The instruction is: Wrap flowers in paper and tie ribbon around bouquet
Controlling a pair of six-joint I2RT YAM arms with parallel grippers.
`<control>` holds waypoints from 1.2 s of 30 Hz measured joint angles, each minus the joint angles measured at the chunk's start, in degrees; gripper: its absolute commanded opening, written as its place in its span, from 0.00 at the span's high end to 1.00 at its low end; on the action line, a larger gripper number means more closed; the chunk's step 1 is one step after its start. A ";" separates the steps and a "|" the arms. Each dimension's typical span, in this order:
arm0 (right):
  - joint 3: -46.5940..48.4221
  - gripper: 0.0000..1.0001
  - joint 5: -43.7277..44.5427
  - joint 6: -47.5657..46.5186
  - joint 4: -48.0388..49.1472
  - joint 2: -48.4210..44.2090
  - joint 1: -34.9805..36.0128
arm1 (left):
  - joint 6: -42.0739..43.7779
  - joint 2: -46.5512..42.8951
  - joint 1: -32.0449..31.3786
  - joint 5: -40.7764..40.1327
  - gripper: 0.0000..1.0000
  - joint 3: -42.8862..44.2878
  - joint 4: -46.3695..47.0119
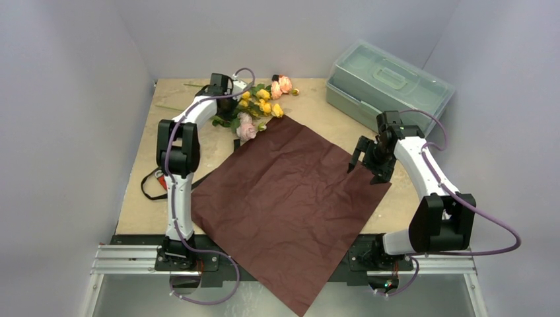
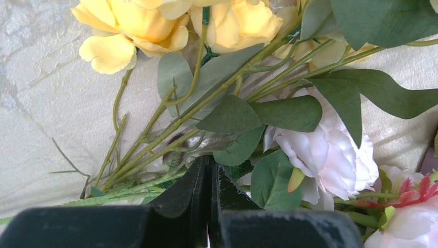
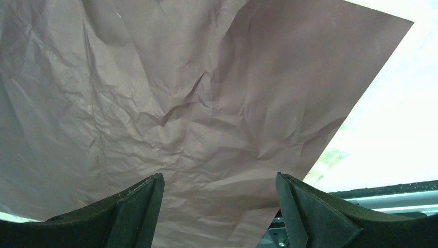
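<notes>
Left end effector (image 2: 209, 173) was pinched shut among the green stems of the flowers (image 2: 310, 150) at the desk's (image 1: 142, 198) far left; I could not tell whether a stem was caught. My right end effector (image 3: 219, 181) stood wide open over the right edge of the paper (image 3: 181, 103), which lay spread flat mid-desk.

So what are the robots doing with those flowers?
The left gripper is shut among the green stems of the yellow and pink artificial flowers at the far side of the table; a real grip is unclear. The right gripper hangs open over the right edge of the crinkled dark red paper sheet. Nothing is wrapped yet.
</notes>
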 measured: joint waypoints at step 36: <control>-4.87 0.08 -4.42 1.86 -1.07 -15.45 0.04 | 14.10 -12.83 -9.03 -20.20 0.44 -15.63 -1.95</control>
